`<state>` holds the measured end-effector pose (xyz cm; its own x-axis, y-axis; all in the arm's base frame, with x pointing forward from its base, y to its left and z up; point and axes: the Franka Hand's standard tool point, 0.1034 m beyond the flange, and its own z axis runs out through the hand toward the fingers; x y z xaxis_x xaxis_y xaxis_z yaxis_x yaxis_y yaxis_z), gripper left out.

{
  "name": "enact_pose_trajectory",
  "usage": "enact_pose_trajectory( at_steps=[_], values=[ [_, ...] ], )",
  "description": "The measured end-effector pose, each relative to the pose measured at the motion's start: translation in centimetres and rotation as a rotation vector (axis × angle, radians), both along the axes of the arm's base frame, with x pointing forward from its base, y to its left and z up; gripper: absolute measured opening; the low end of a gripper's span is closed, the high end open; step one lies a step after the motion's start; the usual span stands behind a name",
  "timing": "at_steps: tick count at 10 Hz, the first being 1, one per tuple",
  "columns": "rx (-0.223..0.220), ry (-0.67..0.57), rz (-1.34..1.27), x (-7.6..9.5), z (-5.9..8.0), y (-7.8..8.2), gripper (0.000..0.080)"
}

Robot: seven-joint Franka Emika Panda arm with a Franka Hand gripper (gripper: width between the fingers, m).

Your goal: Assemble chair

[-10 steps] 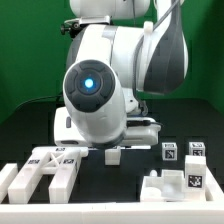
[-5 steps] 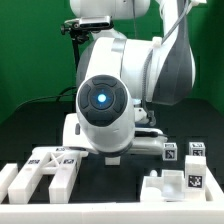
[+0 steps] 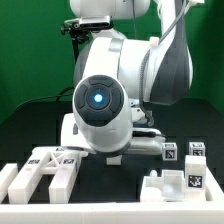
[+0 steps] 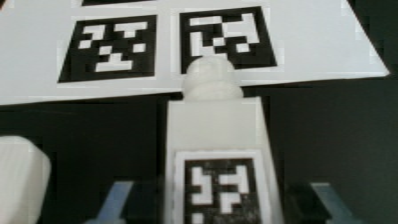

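Zero joints look finished as far as we can tell: the chair parts (image 3: 52,170) lie loose on the table (image 3: 112,188), one bunch at the exterior view's left and more blocks (image 3: 186,168) at its right. On the wrist view the gripper (image 4: 221,203) is closed, with its fingers (image 4: 119,200) either side of a long tagged piece (image 4: 217,140) and holding it. The piece's rounded end is up against a multi-tag slab (image 4: 169,45). We'd say pretty much the whole build is left.
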<state>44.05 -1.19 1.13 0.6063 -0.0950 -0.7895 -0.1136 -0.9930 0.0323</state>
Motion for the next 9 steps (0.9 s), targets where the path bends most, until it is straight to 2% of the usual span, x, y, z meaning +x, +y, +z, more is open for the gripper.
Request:
enact_pose_trajectory(
  at_steps=[3, 4, 6, 7, 8, 9],
  values=[
    [0.0, 0.0, -0.002, 0.0, 0.0, -0.1, 0.0284],
    [0.005, 0.011, -0.005, 0.2, 0.6, 0.0, 0.0284],
    [0.034, -0.074, -0.014, 4.0, 5.1, 0.9, 0.0284],
    [0.037, -0.085, -0.05, 4.8, 7.4, 1.0, 0.0284],
    [0.04, -0.144, -0.058, 6.0, 8.3, 0.7, 0.0284],
    [0.032, -0.246, -0.054, 6.5, 8.6, 0.3, 0.0284]
  ],
)
